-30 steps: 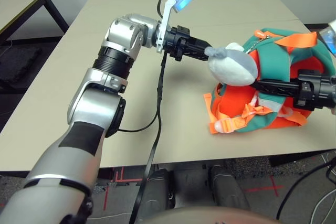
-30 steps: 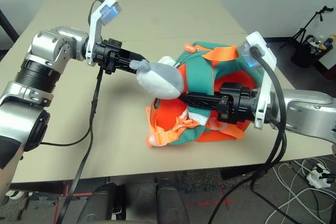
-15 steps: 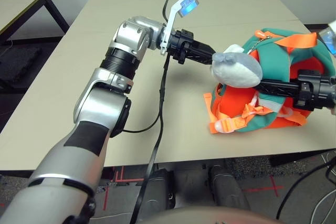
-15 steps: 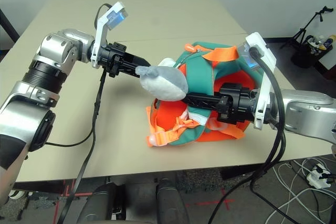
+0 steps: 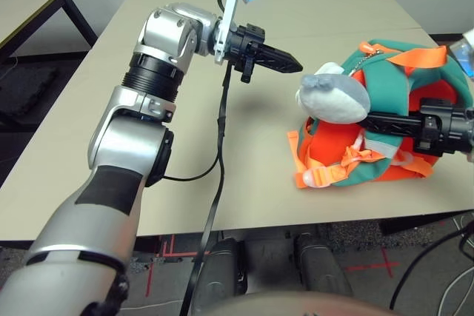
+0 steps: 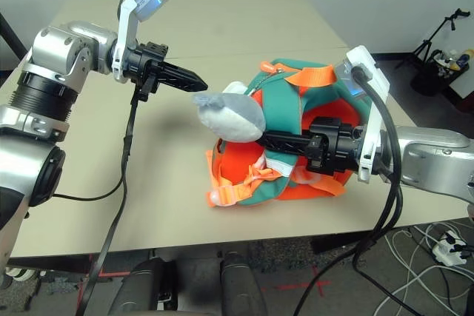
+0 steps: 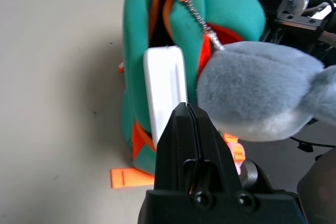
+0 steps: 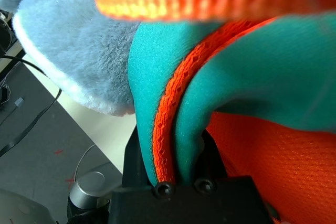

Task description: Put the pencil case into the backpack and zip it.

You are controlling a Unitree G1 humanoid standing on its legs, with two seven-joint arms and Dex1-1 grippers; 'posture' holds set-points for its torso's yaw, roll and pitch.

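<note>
Teal and orange backpack [image 5: 385,120] sits toward the right edge of the beige worktop [image 5: 96,131], on its near half, orange straps and a buckle splayed on the surface at its near-left side. Grey plush shark piece [image 5: 333,96] hangs off the pack's left face, pale belly showing. Top opening is unzipped; in the left wrist view the white pencil case [image 7: 165,85] stands in the mouth of the pack, one rounded end poking out between the teal walls, a chain zip pull [image 7: 202,22] dangling just beside it.

Left gripper [image 5: 294,62] hovers above the worktop just left of the plush, not touching it, fingers pressed together to a point and holding nothing. Black cable [image 5: 218,146] droops from that wrist across the worktop and over the near edge.

Right gripper [image 8: 178,179] reaches in from the right edge, high at the pack's opening just right of the plush; its fingers are clamped on a fold of teal fabric with orange zip trim, seen close in the right wrist view.

A second table [image 5: 29,5] stands off the far-left corner
</note>
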